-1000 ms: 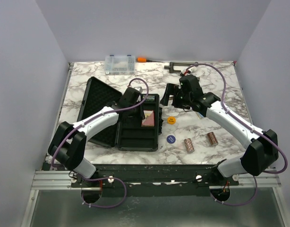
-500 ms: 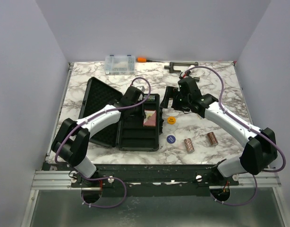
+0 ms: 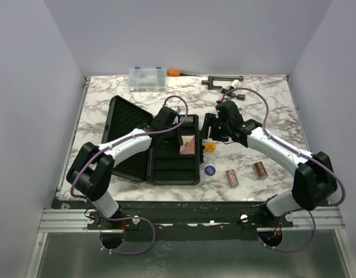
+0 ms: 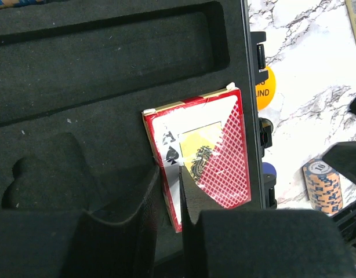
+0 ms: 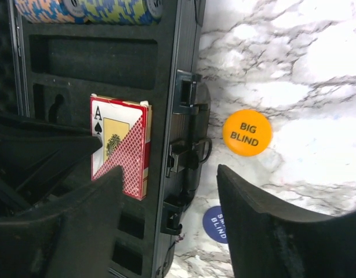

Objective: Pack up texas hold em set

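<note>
The left arm is reaching in from the lower left of the overhead view across the open black case, whose lid is lying flat to the left. Its elbow is bending and its wrist is dipping over the foam tray. The left gripper is pressing against the left edge of the red card deck, its fingers drawn together on the deck's edge. The deck is sitting in the tray against the case's right wall, at the centre of the overhead view, ace of spades facing up; whether it is lying flat or tipping up cannot be told. The right arm is stretching in from the lower right, its wrist hanging just beside the case's latches. The right gripper is hovering with fingers spread wide and holding nothing, one finger over the tray and the other over the tabletop. One deck is showing. Two stowed chip rolls are lying in the tray's top slot, and two loose chip rolls are lying on the table right of the case. Two discs are lying between them: an orange disc marked BIG BLIND and a blue disc below it. A clear organiser box, an orange-handled tool and a dark tool are lying along the top edge. The table is showing white marble veined in grey, with plain pale walls closing in on three sides.
</note>
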`<state>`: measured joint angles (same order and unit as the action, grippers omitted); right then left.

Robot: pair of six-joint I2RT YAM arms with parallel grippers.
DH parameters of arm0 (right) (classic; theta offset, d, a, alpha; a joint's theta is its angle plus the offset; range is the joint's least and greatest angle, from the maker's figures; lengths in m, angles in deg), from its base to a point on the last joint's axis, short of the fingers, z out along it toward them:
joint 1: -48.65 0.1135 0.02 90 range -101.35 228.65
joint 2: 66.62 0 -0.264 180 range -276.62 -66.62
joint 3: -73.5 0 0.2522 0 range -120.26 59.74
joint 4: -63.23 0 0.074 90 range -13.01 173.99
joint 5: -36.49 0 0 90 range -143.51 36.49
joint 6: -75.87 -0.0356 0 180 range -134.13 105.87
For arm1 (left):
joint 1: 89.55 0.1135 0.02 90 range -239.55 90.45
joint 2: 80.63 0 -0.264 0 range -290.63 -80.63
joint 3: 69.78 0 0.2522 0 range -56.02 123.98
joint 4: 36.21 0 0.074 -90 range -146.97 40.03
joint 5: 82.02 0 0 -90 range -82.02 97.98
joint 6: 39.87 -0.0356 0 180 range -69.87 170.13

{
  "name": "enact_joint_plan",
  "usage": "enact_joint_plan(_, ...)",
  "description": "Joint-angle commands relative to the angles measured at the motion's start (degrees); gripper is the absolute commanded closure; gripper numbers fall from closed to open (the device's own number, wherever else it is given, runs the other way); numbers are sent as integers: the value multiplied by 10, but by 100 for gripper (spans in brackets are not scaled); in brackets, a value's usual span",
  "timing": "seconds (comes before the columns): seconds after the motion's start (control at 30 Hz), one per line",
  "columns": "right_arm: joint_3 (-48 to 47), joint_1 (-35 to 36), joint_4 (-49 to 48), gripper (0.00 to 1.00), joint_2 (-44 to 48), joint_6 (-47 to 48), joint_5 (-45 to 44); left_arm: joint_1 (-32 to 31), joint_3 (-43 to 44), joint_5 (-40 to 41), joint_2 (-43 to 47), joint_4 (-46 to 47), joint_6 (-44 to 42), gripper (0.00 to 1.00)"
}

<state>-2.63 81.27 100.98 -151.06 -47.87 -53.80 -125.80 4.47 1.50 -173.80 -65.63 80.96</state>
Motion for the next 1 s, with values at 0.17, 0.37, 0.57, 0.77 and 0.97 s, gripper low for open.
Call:
enact_joint_plan(0.17,33,3,-73,43,-66,17,94,-21,-6,113,-47,-78,-5,75)
enact_joint_plan(0.37,28,13,-121,58,-125,12,132,-21,-4,168,-46,-120,-16,76)
enact_joint_plan(0.57,2,54,-140,60,-185,2,131,-20,-11,210,-36,-152,-17,76)
enact_joint_plan(0.77,1,62,-141,59,-206,-8,100,-18,-15,242,-41,-176,-21,76)
enact_joint_plan(0.97,-10,62,-105,53,-191,4,65,-16,-19,222,-27,-172,-29,77)
